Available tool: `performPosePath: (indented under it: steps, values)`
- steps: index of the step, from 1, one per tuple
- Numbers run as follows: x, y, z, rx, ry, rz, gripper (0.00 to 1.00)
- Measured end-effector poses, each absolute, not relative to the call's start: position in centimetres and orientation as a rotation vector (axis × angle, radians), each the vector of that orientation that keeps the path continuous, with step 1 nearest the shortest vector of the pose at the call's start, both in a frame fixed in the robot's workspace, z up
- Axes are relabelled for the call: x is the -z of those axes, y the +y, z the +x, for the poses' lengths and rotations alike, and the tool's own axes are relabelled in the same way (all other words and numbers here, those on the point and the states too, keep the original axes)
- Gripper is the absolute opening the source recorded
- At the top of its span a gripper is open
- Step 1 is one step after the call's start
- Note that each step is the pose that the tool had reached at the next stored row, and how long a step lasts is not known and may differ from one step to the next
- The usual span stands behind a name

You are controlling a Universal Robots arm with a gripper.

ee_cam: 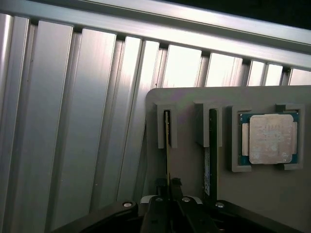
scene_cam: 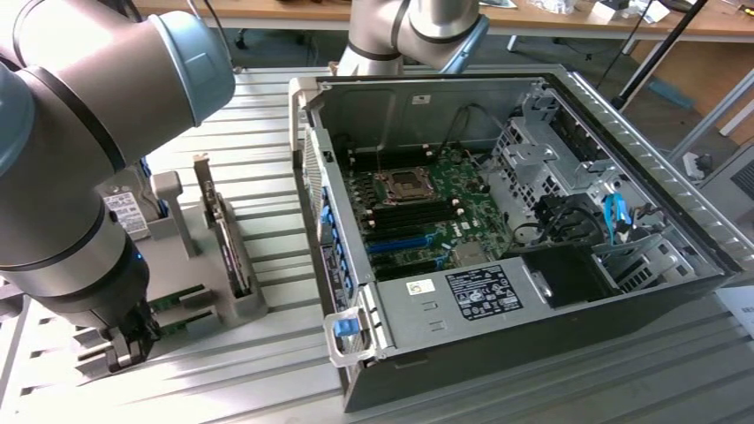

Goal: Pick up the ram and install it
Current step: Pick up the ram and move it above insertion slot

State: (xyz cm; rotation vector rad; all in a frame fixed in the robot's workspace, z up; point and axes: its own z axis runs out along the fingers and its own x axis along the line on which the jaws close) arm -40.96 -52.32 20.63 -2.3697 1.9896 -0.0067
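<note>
We see the pincer (ee_cam: 168, 184) closed on the ram (ee_cam: 167, 141), one tip against each face of the thin stick. The ram stands on edge in a slot of the grey holder (ee_cam: 187, 165) on the ribbed table (ee_cam: 73, 121). A second stick (ee_cam: 212, 145) stands in the neighbouring slot, beside the processor chip (ee_cam: 270, 139).

A ribbed metal counter (scene_cam: 271, 371) is seen, lit in bright streaks along its slats. A wooden desk (scene_cam: 282, 9) is set behind it, and grey floor (scene_cam: 695, 84) is glimpsed beyond.
</note>
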Motion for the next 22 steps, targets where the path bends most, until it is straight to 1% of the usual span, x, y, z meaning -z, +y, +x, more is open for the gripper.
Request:
performPosePath:
  steps: [8,22]
  values:
    - [-20.7,-52.3,-41.0,0.007,1.989,-2.369,0.13]
    - [-22.3,-52.3,-41.0,0.006,1.989,-2.369,0.13]
